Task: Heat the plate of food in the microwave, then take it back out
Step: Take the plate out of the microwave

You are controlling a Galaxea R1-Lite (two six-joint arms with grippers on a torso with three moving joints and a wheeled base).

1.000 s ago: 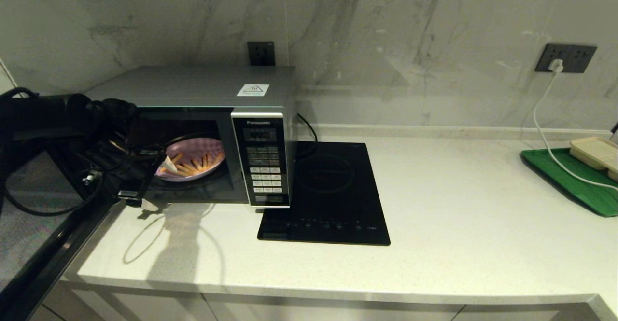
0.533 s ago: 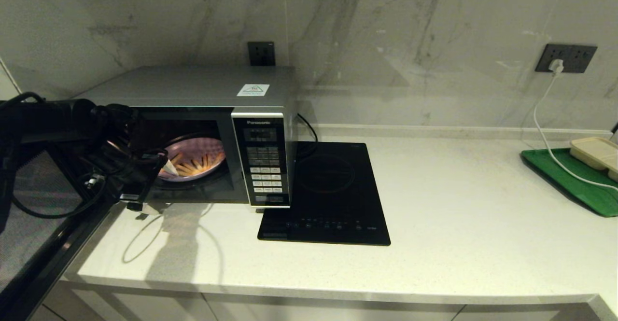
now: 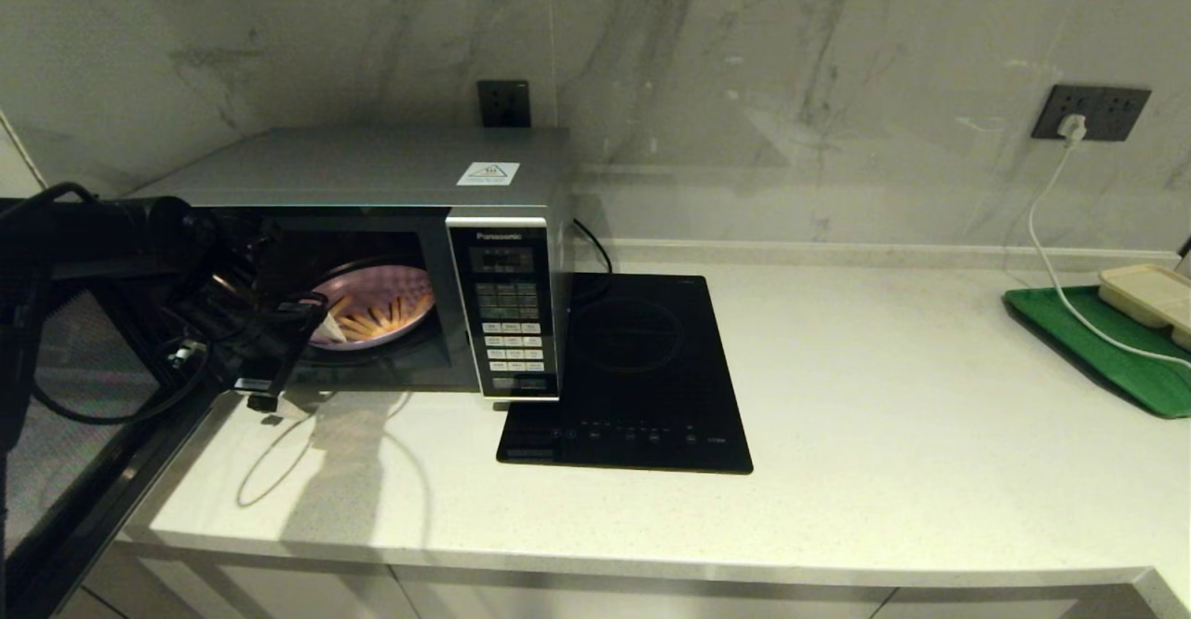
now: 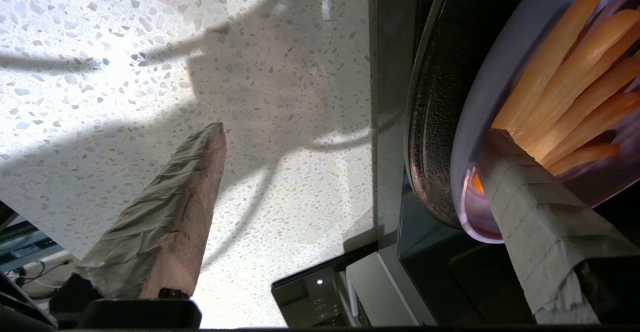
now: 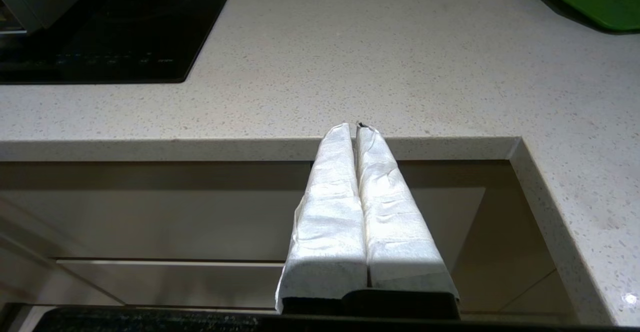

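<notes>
Microwave (image 3: 372, 228) stands at the left end of your bench (image 3: 837, 433), its door (image 3: 65, 433) swung wide toward the robot's left. Cavity is lit. You can see the plate of food (image 3: 377, 307) sitting inside on the turntable, fries (image 4: 565, 87) lying side by side across it.

Your left gripper (image 3: 312, 335) is at the cavity mouth with its fingers spread apart, nothing clamped. In the left wrist view one wrapped finger (image 4: 530, 207) reaches over the plate's near rim and rests by the fry ends; the other finger (image 4: 170, 212) hangs outside the oven, above the speckled bench. The plate rim lies between the two.

Your right gripper (image 5: 357, 127) is parked off the bench's front edge, well apart from the work, its two padded fingers pressed together on nothing.

Black induction hob (image 3: 633, 368) lies just beside the microwave. Green tray (image 3: 1098, 349) with a beige container (image 3: 1149, 293) sits at the far right.
</notes>
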